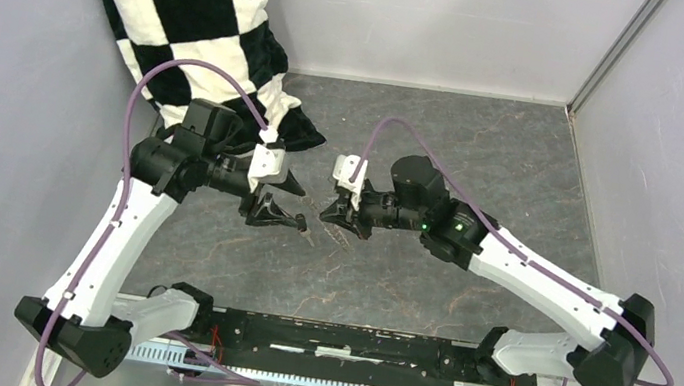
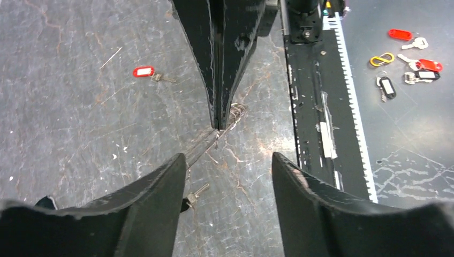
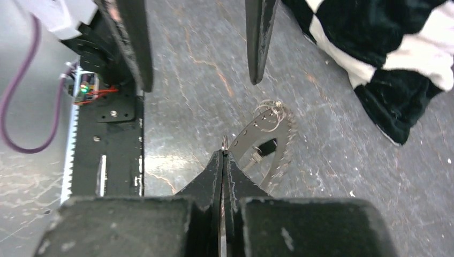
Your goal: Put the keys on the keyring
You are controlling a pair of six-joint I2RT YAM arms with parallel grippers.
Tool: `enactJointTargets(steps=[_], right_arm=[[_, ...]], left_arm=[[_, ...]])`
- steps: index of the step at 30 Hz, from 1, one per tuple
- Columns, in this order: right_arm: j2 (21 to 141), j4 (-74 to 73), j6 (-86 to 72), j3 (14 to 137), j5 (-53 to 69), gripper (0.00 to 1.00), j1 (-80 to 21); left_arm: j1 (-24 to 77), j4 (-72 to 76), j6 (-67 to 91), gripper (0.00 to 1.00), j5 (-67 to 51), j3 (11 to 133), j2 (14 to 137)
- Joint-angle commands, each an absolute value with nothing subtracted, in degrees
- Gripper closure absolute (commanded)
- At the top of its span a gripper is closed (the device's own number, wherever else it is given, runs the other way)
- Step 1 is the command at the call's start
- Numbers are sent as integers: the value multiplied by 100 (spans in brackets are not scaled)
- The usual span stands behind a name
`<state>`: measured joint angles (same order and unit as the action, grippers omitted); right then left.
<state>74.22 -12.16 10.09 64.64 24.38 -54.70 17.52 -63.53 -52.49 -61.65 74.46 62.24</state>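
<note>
My right gripper (image 3: 224, 155) is shut on the rim of the keyring (image 3: 278, 144), a thin grey toothed hoop held on edge high above the table. The left wrist view shows it edge-on (image 2: 201, 144) under the right gripper's closed tips. The black-headed key (image 2: 195, 193) lies on the table beside my left inner finger; it shows through the hoop in the right wrist view (image 3: 266, 148). The red-headed key (image 2: 144, 71) lies alone farther off. My left gripper (image 2: 227, 158) is open and empty, facing the right gripper (image 1: 330, 214) a short gap away.
A black-and-white checkered cloth (image 1: 202, 12) lies at the back left, near the ring in the right wrist view (image 3: 385, 48). The black base rail (image 2: 310, 107) runs along the near edge. Beyond it lie spare red tags, a yellow hook (image 2: 381, 59) and a dark tag (image 2: 387, 87).
</note>
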Motion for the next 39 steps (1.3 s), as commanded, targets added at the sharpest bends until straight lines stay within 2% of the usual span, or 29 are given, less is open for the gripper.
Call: enactJointTargets(steps=[1, 4, 11, 18, 24, 29, 34, 39], right_arm=[[6919, -882, 758, 6730, 3202, 100, -5451], [6706, -684, 511, 6689, 3274, 100, -5458], [6482, -313, 147, 6739, 3175, 100, -5480], [6504, -42, 9, 6797, 3443, 100, -5549], [6543, 173, -209, 6815, 3598, 100, -5563], [6616, 220, -231, 6878, 3725, 100, -5563], [6773, 274, -305, 7005, 3886, 100, -5564], [6816, 344, -343, 7014, 3878, 100, -5563]], left_arm=[[1940, -6469, -4952, 39, -6188, 7731, 5960], [1966, -6378, -4807, 52, -6201, 7730, 5785], [2032, -5524, -3574, 57, -6358, 7356, 5310], [2146, -4932, -2879, 57, -6528, 7118, 5363], [2225, -4930, -3179, 49, -6359, 7229, 5537], [2225, -4922, -3387, 46, -6294, 7263, 5494], [2238, -4911, -3256, 48, -6556, 7388, 5494], [2263, -4904, -3071, 57, -6696, 7431, 5496]])
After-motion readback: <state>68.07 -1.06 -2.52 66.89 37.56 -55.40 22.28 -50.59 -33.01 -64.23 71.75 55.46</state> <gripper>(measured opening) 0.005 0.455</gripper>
